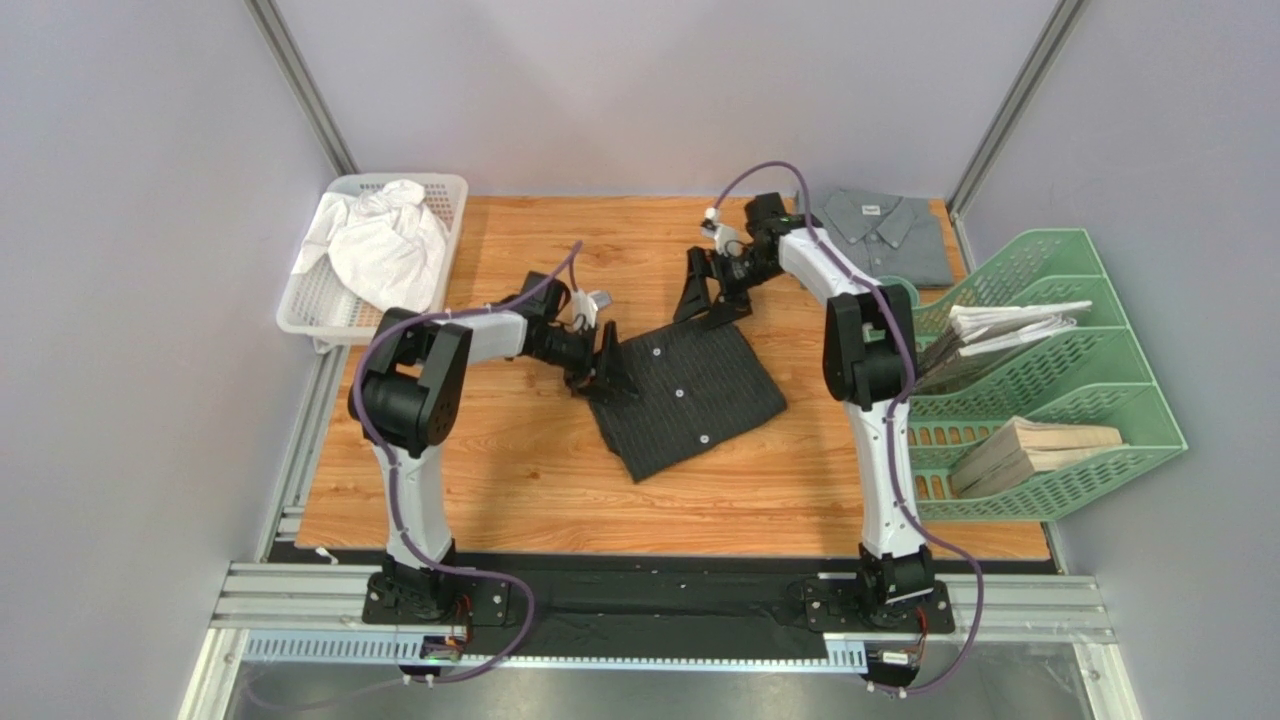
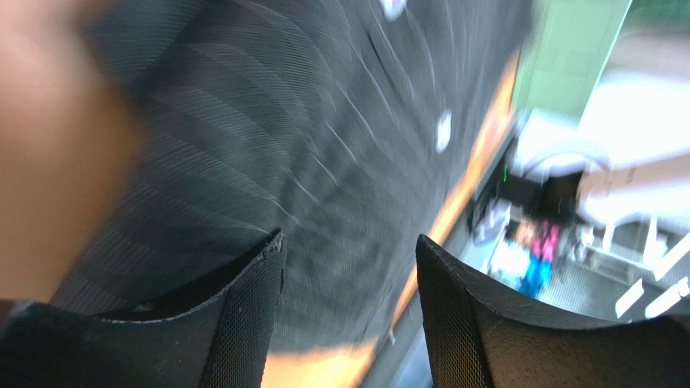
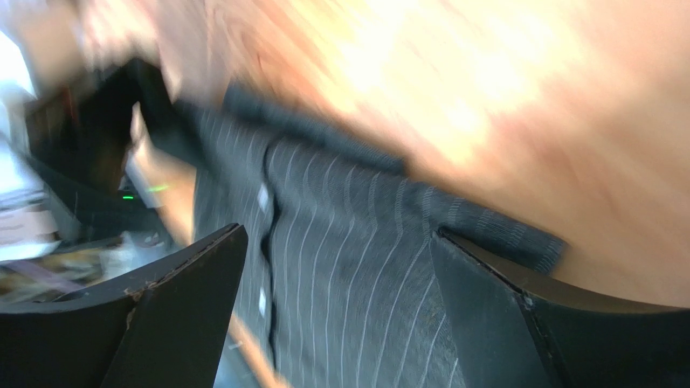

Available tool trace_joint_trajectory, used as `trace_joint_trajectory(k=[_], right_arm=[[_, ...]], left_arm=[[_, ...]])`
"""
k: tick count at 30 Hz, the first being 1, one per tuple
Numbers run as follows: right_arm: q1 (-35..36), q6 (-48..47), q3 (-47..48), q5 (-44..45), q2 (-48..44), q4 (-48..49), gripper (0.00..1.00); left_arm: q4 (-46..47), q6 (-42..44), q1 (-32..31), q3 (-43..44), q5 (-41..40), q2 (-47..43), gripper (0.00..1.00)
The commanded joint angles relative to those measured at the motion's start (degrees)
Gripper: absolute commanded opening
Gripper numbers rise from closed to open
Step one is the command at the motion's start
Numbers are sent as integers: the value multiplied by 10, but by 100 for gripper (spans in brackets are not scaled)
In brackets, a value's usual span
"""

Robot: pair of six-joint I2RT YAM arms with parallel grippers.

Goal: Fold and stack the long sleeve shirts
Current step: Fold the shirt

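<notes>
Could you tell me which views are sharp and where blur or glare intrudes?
Top external: sharp, evenly lit. Left wrist: motion blur smears the black pinstriped shirt, only the fingers crisp. Right wrist: blurred too, glare washing out the table.

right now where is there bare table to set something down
Bare table along the near edge, between the black shirt and the arm bases; a smaller far patch between the white basket and the right arm. Crowded: far right corner, grey shirt beside the green rack.
</notes>
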Motion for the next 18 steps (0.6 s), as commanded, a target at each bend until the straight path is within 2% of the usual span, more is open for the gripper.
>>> trace_joint_trajectory(k=[1,4,5,6,9,11,14,16,18], right_arm=[[72,-96,89,83,35,-3,95],[105,-134,126,47,18,-22,96],[108,-143,121,36,2,-20,97],[109,-152,97,18,-44,-15,97],[106,-172,42,3,-152,9,98],[107,-177,-32,12,-207,21,99],[112,-184,-121,74,-274,7,97],[119,-186,-155,131,-291,-14,95],[119,-182,-202,165,-292,-25,92]], left_arm=[[-70,49,-77,-100,13,-92,68],[8,21,-54,-179,50,-211,70],[24,16,-23,-210,47,-247,71],[37,12,-8,-220,41,-314,71],[47,8,24,-226,15,-385,76],[6,50,24,-197,-18,-385,79],[-11,98,24,-142,-52,-323,81],[-45,128,24,-90,-54,-240,81],[-69,164,23,1,-54,-160,82]])
